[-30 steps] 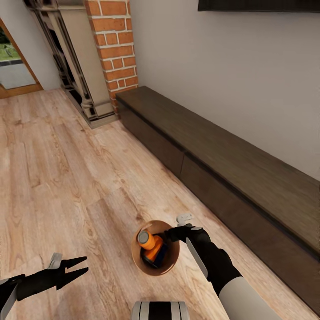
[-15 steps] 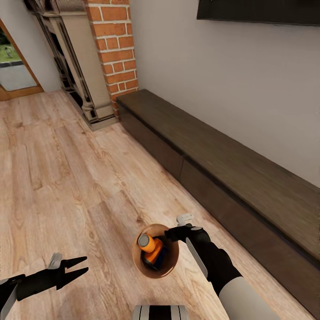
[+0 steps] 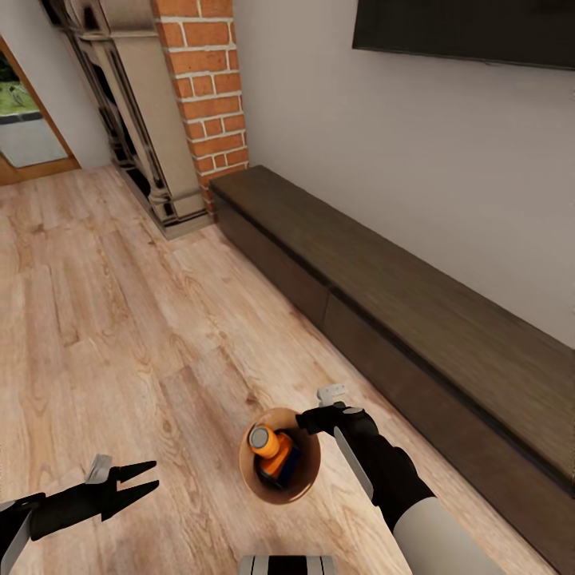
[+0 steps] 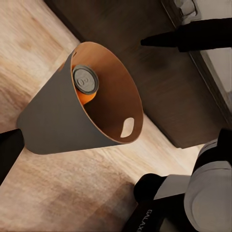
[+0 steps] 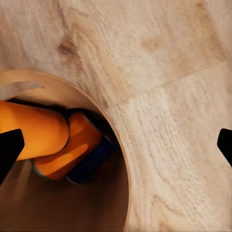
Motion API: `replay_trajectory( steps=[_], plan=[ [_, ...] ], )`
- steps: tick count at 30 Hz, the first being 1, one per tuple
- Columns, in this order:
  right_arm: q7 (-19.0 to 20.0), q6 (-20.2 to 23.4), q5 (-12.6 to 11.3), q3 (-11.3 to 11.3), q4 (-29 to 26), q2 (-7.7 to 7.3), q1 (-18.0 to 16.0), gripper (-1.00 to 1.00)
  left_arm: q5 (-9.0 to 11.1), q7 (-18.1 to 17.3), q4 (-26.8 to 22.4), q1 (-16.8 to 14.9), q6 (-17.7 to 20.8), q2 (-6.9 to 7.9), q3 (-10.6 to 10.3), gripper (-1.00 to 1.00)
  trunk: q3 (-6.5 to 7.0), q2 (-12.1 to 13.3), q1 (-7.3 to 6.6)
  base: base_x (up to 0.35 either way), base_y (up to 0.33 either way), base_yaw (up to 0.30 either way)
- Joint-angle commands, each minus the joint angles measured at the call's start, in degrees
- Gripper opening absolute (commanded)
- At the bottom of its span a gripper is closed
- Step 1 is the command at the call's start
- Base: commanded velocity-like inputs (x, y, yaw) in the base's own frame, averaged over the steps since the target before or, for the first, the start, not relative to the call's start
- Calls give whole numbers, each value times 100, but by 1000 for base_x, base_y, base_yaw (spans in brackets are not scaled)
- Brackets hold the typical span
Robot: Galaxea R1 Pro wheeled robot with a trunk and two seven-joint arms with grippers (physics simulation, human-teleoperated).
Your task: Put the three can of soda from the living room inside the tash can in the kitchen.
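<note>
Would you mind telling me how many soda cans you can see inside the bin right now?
3, all inside the bin: one can leaning, grey top up; another can lying beneath it. A third, dark blue, is beside the lower one.

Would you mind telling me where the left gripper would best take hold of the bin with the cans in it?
Probably at the rim of the bin, from the left gripper's own side. The bin tapers and is wide, so the walls are poor to pinch; the thin rim has oval handle slots. The right gripper is already at the opposite rim, and the cans lie deep inside.
</note>
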Motion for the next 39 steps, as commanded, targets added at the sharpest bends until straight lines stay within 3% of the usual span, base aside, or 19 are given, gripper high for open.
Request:
replay_trajectory(
  steps=[1,21,39],
  plan=[
    [0,3,-1,0,0,0,1,100,0,0,0,0,0,0,1,100,18,42,-23,0,0,0],
    [6,-1,-4,5,6,9,2,100,0,0,6,0,0,-9,-25,100,385,844,-462,0,0,0],
    [7,-2,-4,9,12,10,2,100,0,-3,9,0,4,-18,-23,100,854,1566,-857,0,0,0]
  ],
)
